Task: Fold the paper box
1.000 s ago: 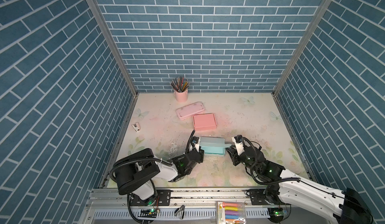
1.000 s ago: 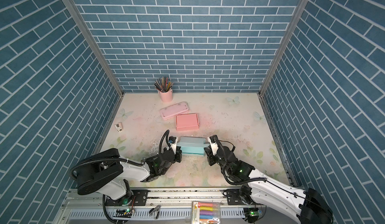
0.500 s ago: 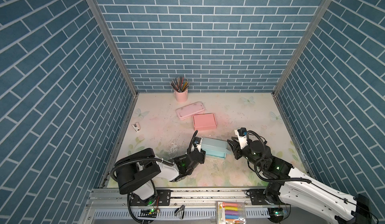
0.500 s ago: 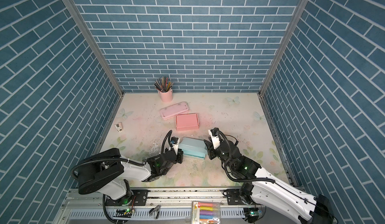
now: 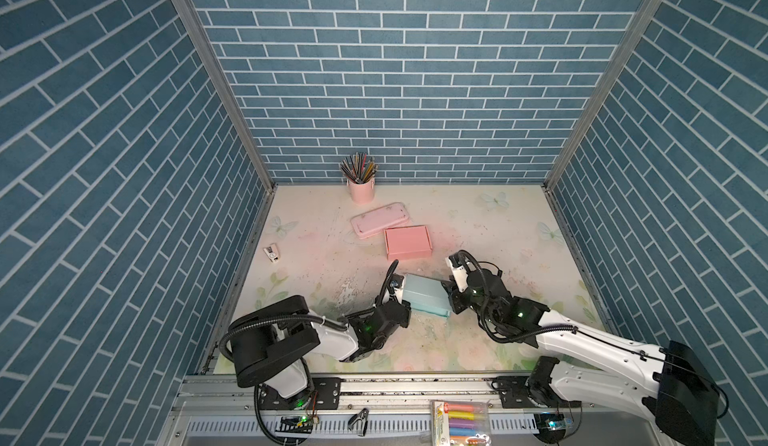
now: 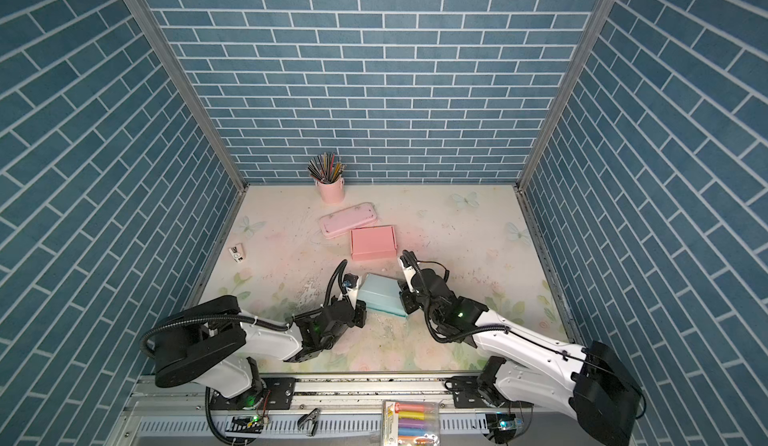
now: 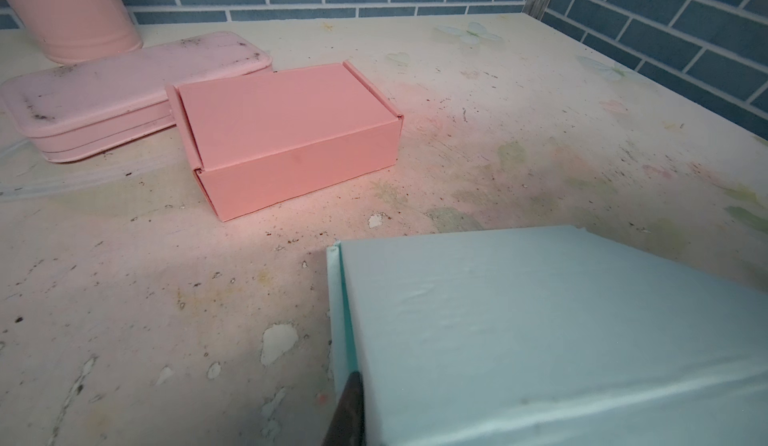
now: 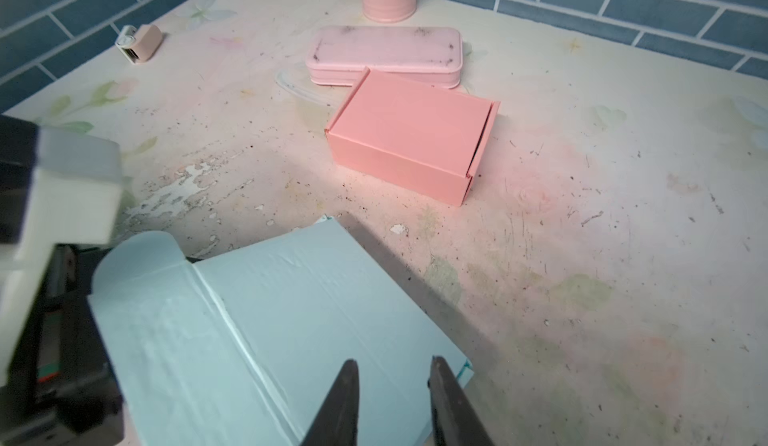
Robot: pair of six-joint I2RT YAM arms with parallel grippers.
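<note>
Item under inspection: the light blue paper box, lying at the front centre of the table, directly between the two sets of fingers. Its long axis runs from the left gripper across to the right gripper, slightly skewed in both top views so that the right-hand end sits nearer the front rail. The broad top face is uppermost and creased. A rounded tab projects from the end that points at the left arm. In the right wrist view a dark shadow band lies along the box's far edge; whether that edge is off the table cannot be confirmed. Left gripper: only one dark finger is visible, set against the box's end edge; its partner is hidden, so the jaw spacing cannot be told. Right gripper: both fingers are visible with a narrow gap between them, tips over the top face at the opposite end, and nothing is seen clamped between them. Beyond both sets of fingertips, apart from the blue box, stands a closed pink box. A pink pencil case lies just behind it, and a pink cup of pencils stands farther back at the wall.
</note>
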